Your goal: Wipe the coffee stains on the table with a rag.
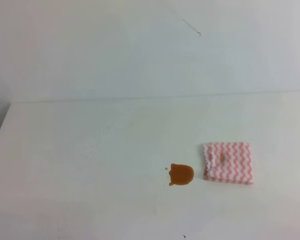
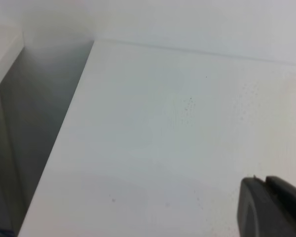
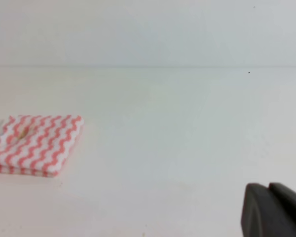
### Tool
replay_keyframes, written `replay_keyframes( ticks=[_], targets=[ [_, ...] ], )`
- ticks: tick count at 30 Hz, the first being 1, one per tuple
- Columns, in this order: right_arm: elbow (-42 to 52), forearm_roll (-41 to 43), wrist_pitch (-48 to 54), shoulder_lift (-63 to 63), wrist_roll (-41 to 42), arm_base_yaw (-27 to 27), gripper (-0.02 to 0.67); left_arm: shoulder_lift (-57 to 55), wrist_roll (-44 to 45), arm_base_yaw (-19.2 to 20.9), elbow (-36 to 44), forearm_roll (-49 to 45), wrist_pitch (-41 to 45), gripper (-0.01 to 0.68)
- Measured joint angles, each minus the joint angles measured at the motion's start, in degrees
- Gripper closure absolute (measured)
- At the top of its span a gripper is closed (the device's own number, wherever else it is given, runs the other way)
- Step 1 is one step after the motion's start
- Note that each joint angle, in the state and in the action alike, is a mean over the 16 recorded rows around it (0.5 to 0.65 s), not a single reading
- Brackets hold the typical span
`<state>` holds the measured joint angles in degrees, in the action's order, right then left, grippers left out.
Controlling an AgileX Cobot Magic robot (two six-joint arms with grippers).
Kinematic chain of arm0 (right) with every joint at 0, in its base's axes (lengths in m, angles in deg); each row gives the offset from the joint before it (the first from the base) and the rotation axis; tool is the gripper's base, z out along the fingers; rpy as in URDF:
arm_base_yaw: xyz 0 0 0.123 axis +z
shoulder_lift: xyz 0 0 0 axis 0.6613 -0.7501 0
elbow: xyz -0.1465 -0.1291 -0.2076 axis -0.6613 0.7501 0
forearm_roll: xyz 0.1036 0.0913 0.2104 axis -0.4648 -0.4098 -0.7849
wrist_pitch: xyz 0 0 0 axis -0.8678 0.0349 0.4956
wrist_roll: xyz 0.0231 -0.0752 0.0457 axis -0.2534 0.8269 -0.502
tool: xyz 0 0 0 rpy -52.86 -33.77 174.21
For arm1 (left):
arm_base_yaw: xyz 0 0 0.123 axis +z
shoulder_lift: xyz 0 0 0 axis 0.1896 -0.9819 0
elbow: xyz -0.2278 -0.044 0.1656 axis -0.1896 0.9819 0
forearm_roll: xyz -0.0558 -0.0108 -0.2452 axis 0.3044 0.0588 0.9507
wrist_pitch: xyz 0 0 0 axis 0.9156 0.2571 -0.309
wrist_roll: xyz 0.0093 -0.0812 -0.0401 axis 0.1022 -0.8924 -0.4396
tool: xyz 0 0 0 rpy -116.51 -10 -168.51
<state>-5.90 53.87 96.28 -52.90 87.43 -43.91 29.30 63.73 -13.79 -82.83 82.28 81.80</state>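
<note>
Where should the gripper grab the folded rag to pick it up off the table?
Take the rag from straight above, pinching near its middle. It lies flat on the table as a thin folded square, so a side approach would probably find little to grip. The coffee stains sit apart on its left.

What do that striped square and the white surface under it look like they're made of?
The rag looks like thin woven or non-woven cloth, matte, folded into layers: its edges are wavy and soft, and stacked plies show at the side in the right wrist view. The table seems a smooth laminate or painted board, matte white with only faint sheen; its exact material cannot be told.
</note>
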Motion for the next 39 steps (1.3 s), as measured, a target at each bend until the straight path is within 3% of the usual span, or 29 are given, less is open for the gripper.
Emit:
replay_keyframes(
  ticks=[23,33,39],
  targets=[
    [0.0,0.0,-2.37,0.0,0.0,0.0,0.653,0.0,0.0,0.0,0.0,0.0,0.0,0.672],
    [0.0,0.0,-7.29,0.0,0.0,0.0,0.653,0.0,0.0,0.0,0.0,0.0,0.0,0.673],
    [0.0,-0.04,-15.54,0.0,-0.05,0.0,0.653,0.0,0.0,0.0,0.0,0.0,0.0,0.672]
  ],
)
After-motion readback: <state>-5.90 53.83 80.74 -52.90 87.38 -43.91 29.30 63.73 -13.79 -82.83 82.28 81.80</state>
